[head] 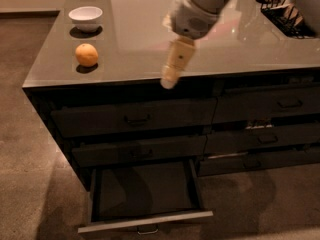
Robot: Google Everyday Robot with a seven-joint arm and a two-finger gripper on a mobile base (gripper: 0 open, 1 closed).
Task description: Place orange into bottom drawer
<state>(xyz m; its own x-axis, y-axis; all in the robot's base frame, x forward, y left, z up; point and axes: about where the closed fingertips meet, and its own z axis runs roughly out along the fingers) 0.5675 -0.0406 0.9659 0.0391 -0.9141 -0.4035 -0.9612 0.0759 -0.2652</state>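
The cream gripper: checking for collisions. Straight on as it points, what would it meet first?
Probably the glossy grey countertop near its front edge; the cream gripper points down, slightly left. Depth unclear: if it hangs forward of the edge, the open dark bottom drawer lies below.

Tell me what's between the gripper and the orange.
Only bare countertop, in the camera view. The gripper hangs at its front edge, right of the orange; the bowl sits farther back.
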